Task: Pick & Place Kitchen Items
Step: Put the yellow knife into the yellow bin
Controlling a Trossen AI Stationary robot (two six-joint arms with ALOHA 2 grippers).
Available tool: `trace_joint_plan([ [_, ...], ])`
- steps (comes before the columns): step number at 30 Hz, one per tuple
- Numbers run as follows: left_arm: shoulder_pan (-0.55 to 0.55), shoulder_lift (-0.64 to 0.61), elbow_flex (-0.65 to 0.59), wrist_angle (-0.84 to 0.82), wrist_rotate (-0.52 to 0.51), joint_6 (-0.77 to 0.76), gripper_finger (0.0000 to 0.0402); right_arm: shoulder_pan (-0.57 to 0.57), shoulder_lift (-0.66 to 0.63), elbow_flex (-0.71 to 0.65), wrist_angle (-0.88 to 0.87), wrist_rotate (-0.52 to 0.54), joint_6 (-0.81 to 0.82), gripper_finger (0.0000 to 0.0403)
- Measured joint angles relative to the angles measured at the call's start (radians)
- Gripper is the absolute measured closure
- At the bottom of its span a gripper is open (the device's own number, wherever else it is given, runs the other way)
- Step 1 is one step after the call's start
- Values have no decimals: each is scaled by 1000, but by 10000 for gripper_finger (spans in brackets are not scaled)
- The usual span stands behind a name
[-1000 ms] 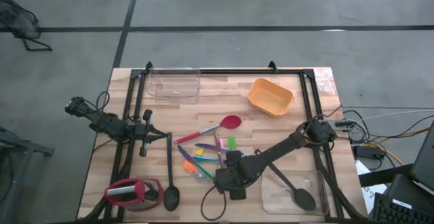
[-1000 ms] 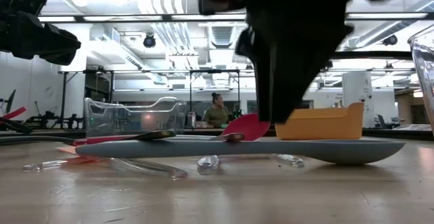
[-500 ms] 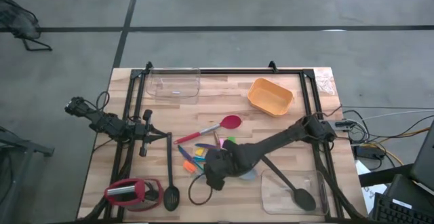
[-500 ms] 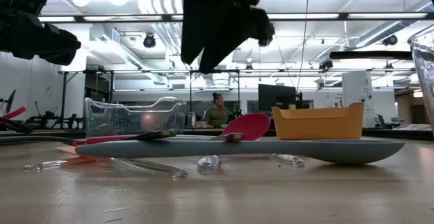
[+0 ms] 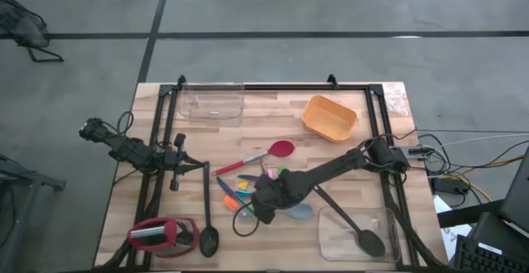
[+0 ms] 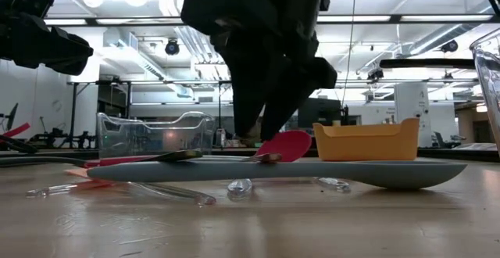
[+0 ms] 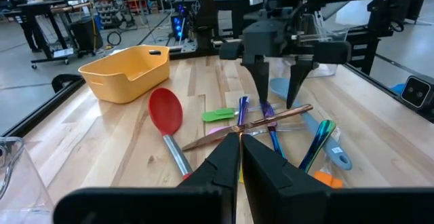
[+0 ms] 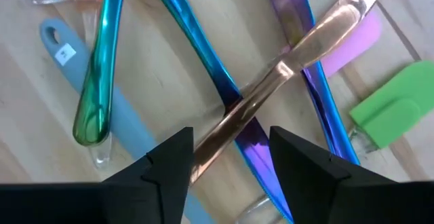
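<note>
Dark right claw (image 8: 227,159) hovers low — open — over the copper stick (image 8: 291,68).

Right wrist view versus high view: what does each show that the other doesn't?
Only the right wrist view: a copper-coloured utensil crossing over iridescent blue-purple ones, between the right gripper's open fingers. Only the high view: the orange tub, clear tubs, black spoons, and the left gripper waiting at the left. Both: the grey-blue spoon and green piece.
</note>
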Motion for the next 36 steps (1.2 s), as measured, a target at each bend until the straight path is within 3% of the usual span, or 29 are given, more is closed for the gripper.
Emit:
trace_joint_plan([
  [12, 0, 0, 0, 0, 0, 0, 378, -9, 27, -17, 33, 3, 19, 182],
  [18, 0, 0, 0, 0, 0, 0, 378, -14, 47, -17, 40, 0, 18, 189],
  [25, 0, 0, 0, 0, 0, 0, 378, -15, 47, -17, 42, 4, 2, 235],
  [36, 0, 0, 0, 0, 0, 0, 378, -18, 47, -17, 46, 9, -61, 357],
])
